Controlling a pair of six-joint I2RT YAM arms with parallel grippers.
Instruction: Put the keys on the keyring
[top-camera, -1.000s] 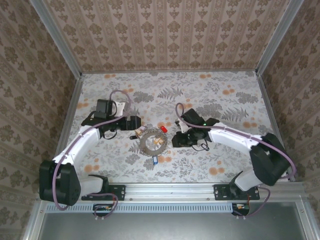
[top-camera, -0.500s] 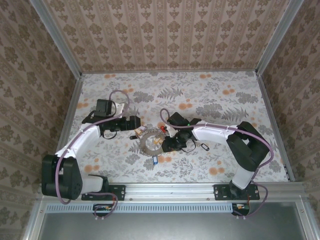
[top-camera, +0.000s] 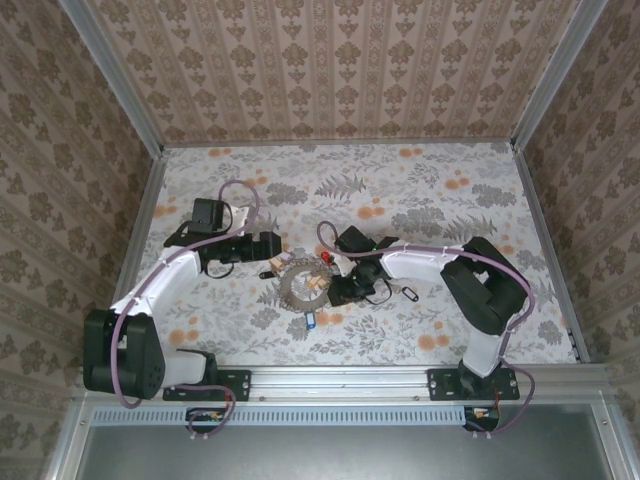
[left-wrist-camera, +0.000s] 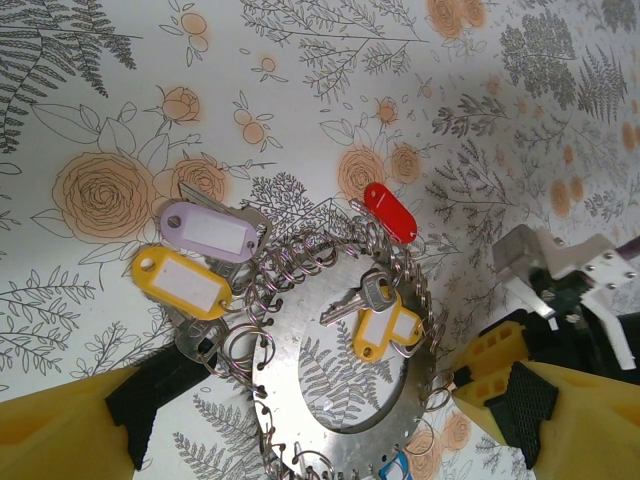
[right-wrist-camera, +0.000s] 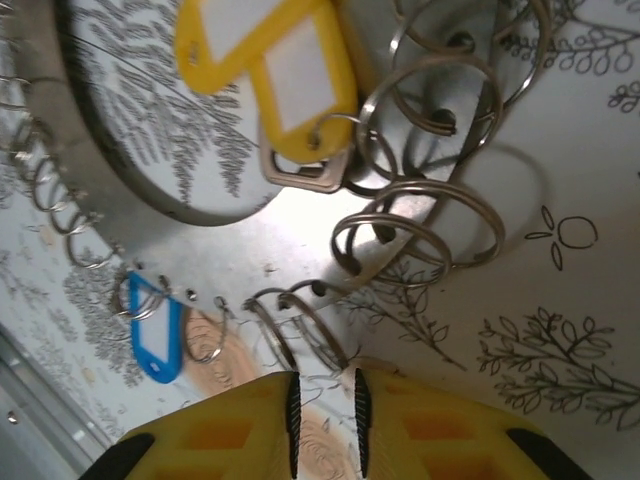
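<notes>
Directly before the right tool (right-wrist-camera: 325, 385), nearly closed with grip unclear, lies the keyring (right-wrist-camera: 300, 225); the left tool (left-wrist-camera: 315, 385) gapes wide.

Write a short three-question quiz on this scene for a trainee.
1. True or false: the left hand stands wide open.
2. Which colour of tag lies beside the silver key? A red, B yellow, C blue.
3. Fill in: in the top view, the tag at the keyring's lower edge is ____.
Key: 1 true; 2 B, the yellow tag; 3 blue, the blue tag.
</notes>
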